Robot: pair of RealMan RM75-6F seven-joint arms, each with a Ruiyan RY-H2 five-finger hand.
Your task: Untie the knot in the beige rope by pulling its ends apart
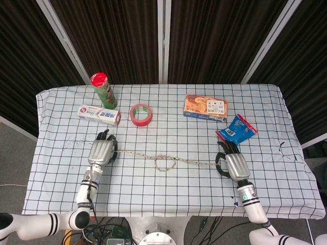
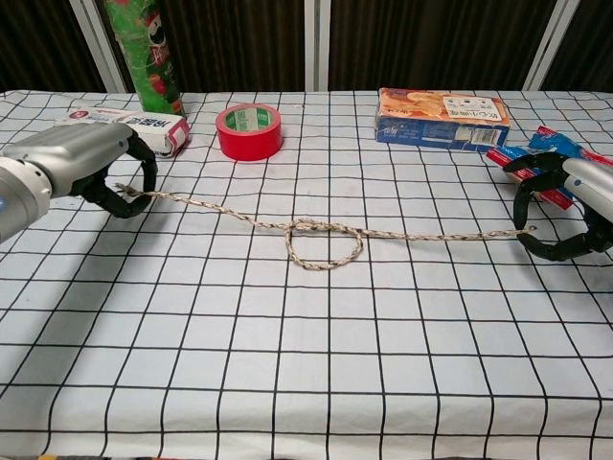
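With my left hand point(image 2: 72, 172) pinching one end of the beige rope point(image 2: 316, 233) and my right hand point(image 2: 575, 206) curled on the other, the line runs almost straight across the checked tablecloth point(image 2: 306, 364). The knot point(image 2: 324, 244) sits midway between them, a small loop not yet pulled through. I judge the untying partway: ends held wide apart, loop left to clear.
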